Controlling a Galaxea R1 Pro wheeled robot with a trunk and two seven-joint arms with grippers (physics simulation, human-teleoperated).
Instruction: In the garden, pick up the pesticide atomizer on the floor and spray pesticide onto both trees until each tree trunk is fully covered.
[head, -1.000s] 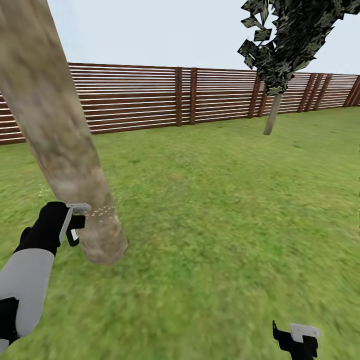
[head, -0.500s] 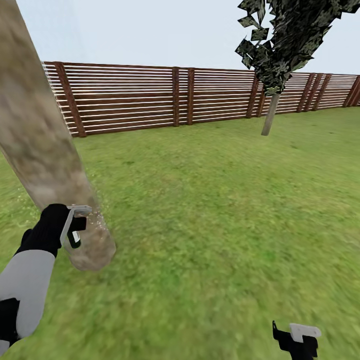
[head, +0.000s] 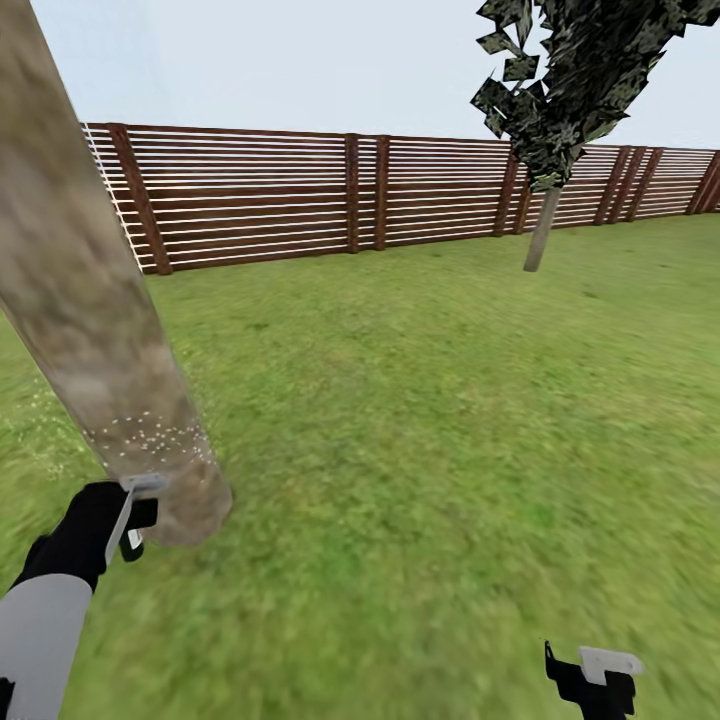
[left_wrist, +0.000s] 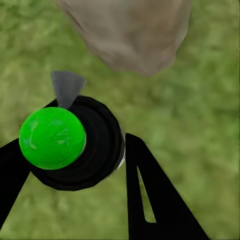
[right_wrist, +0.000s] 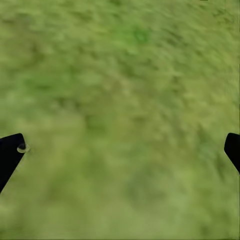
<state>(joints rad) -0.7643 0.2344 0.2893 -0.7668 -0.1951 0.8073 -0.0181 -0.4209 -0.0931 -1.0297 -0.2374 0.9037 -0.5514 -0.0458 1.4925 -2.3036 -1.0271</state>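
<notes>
Here we see open grass floor running from the near tree trunk all the way to the brown slat fence that edges the garden, with only one other tree standing far off by that fence, so we count two trees in all. Our left gripper sits low beside the near trunk's base, its fingers clenched around the pesticide atomizer, whose grey spray head is just beside the bark; a band of pale specks dots the trunk above it. Our right gripper hangs well apart over bare grass, fingers spread wide with nothing between them.
</notes>
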